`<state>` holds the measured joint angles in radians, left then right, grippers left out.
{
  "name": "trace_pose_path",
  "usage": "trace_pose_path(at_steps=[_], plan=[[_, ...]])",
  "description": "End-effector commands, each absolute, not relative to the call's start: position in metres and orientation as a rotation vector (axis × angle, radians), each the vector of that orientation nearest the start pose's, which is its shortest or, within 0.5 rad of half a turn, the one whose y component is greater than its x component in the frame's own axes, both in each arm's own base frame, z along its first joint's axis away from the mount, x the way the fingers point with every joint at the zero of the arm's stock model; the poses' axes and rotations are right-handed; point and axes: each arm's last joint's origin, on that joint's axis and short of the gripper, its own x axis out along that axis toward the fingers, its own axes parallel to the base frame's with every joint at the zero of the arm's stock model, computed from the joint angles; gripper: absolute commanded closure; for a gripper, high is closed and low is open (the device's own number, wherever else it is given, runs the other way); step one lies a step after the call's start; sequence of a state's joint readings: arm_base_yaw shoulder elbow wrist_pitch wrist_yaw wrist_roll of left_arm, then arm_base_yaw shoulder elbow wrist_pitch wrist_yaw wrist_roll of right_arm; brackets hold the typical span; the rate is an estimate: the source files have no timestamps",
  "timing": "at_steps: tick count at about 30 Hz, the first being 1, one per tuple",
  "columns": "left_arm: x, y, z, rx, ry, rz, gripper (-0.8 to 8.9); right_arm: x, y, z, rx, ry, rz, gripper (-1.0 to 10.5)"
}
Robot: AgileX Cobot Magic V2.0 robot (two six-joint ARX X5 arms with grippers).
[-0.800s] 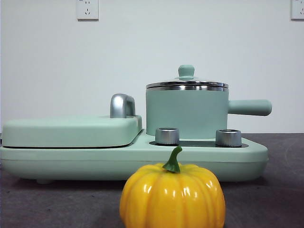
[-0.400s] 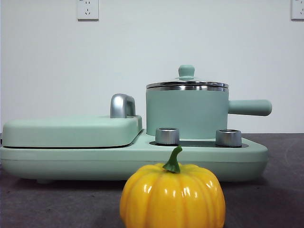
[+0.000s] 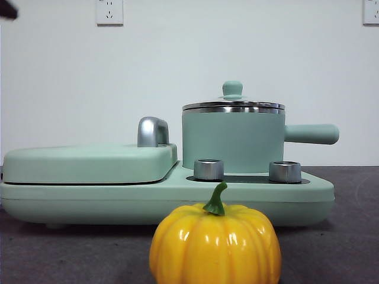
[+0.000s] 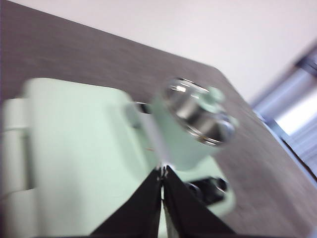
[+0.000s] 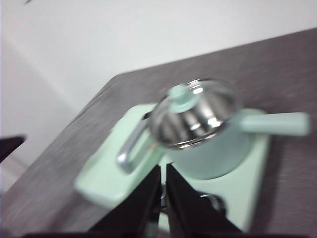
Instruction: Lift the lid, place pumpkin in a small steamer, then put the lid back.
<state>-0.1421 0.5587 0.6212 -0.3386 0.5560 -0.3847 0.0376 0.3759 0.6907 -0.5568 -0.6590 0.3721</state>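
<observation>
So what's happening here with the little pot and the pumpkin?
Nothing is being handled yet. The lid sits on the small steamer, and the pumpkin waits on the table in front. The left gripper and right gripper hang above, jaws shut and empty.

Plain white wall (image 3: 189,53) behind everything, evenly lit, no harsh shadows. Two white power outlets up high on it: one toward the left (image 3: 109,11), another clipped by the right edge (image 3: 371,11). Dark grey-brown tabletop (image 3: 349,236) with a faint woven or grainy look, running back to meet the wall in a straight line. From the left wrist view, same dark tabletop (image 4: 74,49) ending at a rounded corner, and past it a blurry bright strip (image 4: 297,106), maybe a window or a metal frame, too smeared to call.
</observation>
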Motion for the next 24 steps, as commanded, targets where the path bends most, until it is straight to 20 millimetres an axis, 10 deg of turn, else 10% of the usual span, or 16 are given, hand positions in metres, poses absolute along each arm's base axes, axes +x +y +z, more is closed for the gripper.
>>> trace_pose_path(at_steps=[1,9,14,24], plan=[[0.126,-0.038,0.309,-0.361,0.403,-0.744,8.06,0.077,0.022,0.323,0.387,0.351,0.701,9.3],[0.131,-0.047,0.316,-0.282,0.402,-0.847,6.55,0.077,0.022,0.330,0.363,0.342,0.735,9.2],[0.130,-0.050,0.317,-0.268,0.400,-0.872,4.01,0.077,0.022,0.330,0.363,0.343,0.727,5.7],[0.148,-0.065,0.322,-0.253,0.453,-0.926,3.44,0.078,0.022,0.330,0.368,0.343,0.697,4.5]])
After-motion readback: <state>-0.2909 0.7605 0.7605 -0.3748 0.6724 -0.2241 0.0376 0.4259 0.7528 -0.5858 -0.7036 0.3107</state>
